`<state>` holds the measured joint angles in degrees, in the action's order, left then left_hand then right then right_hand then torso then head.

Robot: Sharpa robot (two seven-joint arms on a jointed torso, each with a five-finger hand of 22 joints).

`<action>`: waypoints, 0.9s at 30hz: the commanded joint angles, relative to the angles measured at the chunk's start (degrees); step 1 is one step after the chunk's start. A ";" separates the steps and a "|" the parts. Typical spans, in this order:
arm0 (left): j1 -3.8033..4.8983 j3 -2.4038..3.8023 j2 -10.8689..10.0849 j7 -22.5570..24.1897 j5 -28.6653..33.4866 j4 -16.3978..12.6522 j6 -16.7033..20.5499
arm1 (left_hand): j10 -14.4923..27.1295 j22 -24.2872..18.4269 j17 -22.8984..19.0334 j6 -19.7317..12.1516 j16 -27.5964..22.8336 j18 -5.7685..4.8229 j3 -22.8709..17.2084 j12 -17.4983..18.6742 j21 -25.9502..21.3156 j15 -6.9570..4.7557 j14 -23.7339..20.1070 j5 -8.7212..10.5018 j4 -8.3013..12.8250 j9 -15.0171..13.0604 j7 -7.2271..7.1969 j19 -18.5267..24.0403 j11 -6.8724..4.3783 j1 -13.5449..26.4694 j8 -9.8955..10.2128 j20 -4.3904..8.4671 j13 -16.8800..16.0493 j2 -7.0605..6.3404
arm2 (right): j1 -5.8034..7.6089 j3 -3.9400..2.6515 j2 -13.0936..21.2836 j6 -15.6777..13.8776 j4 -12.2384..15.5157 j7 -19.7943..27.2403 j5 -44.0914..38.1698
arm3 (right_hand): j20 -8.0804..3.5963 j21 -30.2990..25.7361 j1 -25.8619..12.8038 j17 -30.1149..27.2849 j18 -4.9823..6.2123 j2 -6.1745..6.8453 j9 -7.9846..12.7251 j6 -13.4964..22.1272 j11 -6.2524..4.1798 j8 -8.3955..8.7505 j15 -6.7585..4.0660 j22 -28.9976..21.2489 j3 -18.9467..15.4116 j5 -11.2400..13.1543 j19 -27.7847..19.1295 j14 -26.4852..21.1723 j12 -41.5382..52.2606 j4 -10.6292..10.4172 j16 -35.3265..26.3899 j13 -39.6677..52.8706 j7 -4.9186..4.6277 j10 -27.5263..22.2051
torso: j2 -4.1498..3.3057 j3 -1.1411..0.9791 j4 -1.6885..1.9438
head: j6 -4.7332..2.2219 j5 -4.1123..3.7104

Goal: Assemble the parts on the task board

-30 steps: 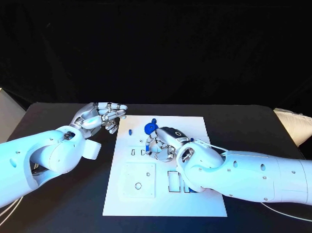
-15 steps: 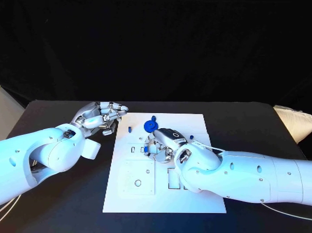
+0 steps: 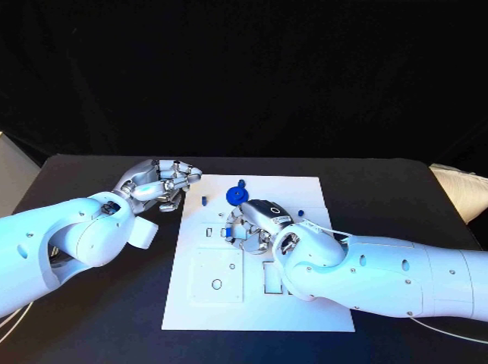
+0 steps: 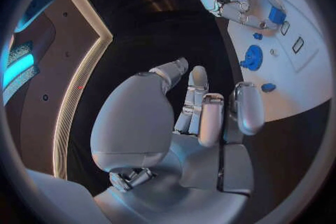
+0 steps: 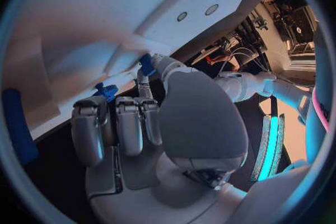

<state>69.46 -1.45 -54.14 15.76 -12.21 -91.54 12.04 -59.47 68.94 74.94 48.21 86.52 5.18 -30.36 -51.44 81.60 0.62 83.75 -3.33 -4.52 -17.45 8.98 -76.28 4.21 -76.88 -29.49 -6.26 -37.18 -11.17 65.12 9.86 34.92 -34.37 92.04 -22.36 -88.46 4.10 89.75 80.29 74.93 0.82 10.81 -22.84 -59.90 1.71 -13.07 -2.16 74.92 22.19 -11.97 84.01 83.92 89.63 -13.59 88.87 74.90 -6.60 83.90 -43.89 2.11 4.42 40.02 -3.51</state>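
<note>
The right hand (image 3: 255, 225) still pinches a blue part (image 5: 146, 63) on the board (image 3: 310, 303), hardly moved; left hand (image 3: 162, 182) stays curled, empty.

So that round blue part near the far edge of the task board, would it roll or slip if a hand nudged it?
Probably it would slide rather than roll: the round blue part seems to lie flat on the task board, disc-like with a toothed rim in the left wrist view. It looks like small rigid plastic, so likely light. The board looks smooth, so a nudge may skate it off.
</note>
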 commanded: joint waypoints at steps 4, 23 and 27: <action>0.03 0.01 0.09 -0.62 -0.87 -0.04 -1.33 | 0.45 0.54 9.90 -0.50 0.51 -0.80 -0.12 -0.69 0.58 -0.21 3.70 0.17 -0.35 -0.13 -0.14 -0.64 -0.15 0.29 -0.50 0.03 -0.18 0.03 | -0.27 0.15 -0.13 1.28 -0.21 -0.55 -1.06 | -0.50 0.25 -0.61 11.32 -0.82 0.42 0.08 -0.82 -0.37 -0.23 -0.35 15.08 -0.04 -0.25 5.99 5.25 0.19 0.06 0.04 14.95 0.78 5.96 | 0.06 0.05 -0.03 | 0.09 0.09; 0.02 -0.05 0.19 -1.18 -1.18 0.25 -1.88 | 0.05 1.36 10.58 -0.74 0.93 -0.97 -0.15 -1.80 0.97 -0.23 4.05 0.17 -0.43 -0.27 -0.16 -1.19 -0.17 0.35 -0.89 0.06 -1.09 0.02 | -0.28 0.15 -0.19 0.66 -0.46 -0.70 -1.81 | 0.07 0.25 -2.56 11.03 -0.82 2.38 0.70 1.81 0.61 0.64 0.42 15.08 -1.22 0.18 5.99 5.19 -0.77 -0.41 -0.07 14.16 -0.36 5.22 | 0.02 0.01 -0.05 | 0.07 0.01; 0.02 -0.07 0.22 -1.23 -1.20 0.32 -1.94 | -0.21 1.70 10.87 -0.87 1.11 -1.04 -0.16 -2.32 1.12 -0.24 4.21 0.17 -0.44 -0.31 -0.16 -1.42 -0.18 0.36 -1.00 0.08 -1.59 0.01 | -0.28 0.15 -0.19 0.18 -0.45 -0.68 -1.96 | 0.25 0.25 -2.92 10.93 -0.82 2.50 0.88 2.42 0.84 0.88 0.63 15.08 -1.59 0.62 5.99 5.16 -1.11 -0.67 -0.11 13.89 -0.61 4.95 | 0.03 -0.01 -0.05 | 0.08 0.02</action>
<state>69.44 -1.53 -54.05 14.54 -13.09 -91.16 11.30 -59.26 70.55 74.93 47.60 87.31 5.18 -30.52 -53.41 82.50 0.62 83.75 -3.33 -4.68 -17.67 8.79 -77.30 4.00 -76.88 -30.09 -6.06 -38.70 -11.17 64.91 9.99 34.77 -34.27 91.57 -22.83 -89.45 4.11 89.74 77.82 74.92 0.82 13.28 -22.02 -57.75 2.13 -12.39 -1.96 74.90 20.93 -11.52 84.01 84.13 88.69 -14.24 88.87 74.93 -7.13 83.90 -43.86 2.13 4.37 40.07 -3.50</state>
